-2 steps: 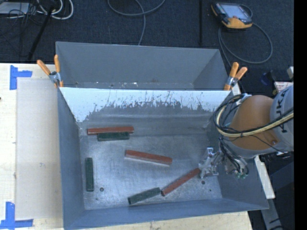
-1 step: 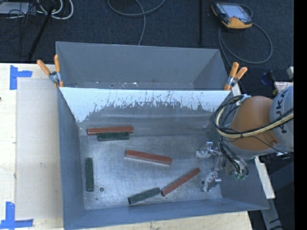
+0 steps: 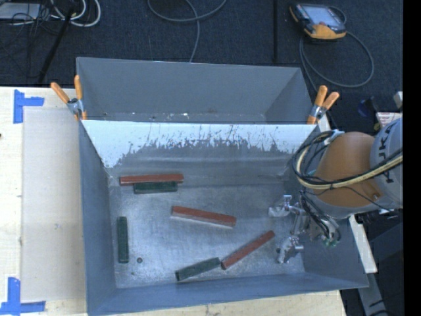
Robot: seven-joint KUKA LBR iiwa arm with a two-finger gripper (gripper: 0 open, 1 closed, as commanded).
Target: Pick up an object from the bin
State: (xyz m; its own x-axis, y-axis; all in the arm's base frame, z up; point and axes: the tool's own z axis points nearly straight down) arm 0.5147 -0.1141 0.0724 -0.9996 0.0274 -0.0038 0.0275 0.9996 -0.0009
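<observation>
The long reddish-brown flat bar (image 3: 248, 249) lies slanted on the floor, its near end just left of the pincer (image 3: 287, 232), whose fingers stand wide apart, empty. Nothing is lifted yet; closing and raising remain, I'd say. A dark green flat bar (image 3: 198, 269) touches its far end; further left lies a second reddish-brown bar (image 3: 203, 216), all matte and straight-edged on the scuffed grey metal bin (image 3: 197, 143).

Wrist of the arm, seen from above. A rounded, glossy orange-brown cover (image 3: 352, 173) enclosed the wrist. Black and pale yellow cables (image 3: 304, 166) looped in a bundle round the cover's edge. The pale grey link (image 3: 393, 151) behind it bore dark lettering, partly seen. The gripper (image 3: 285, 232) was of bare silvery metal, with thin dark wires and a small green part (image 3: 331, 241) at its base.
</observation>
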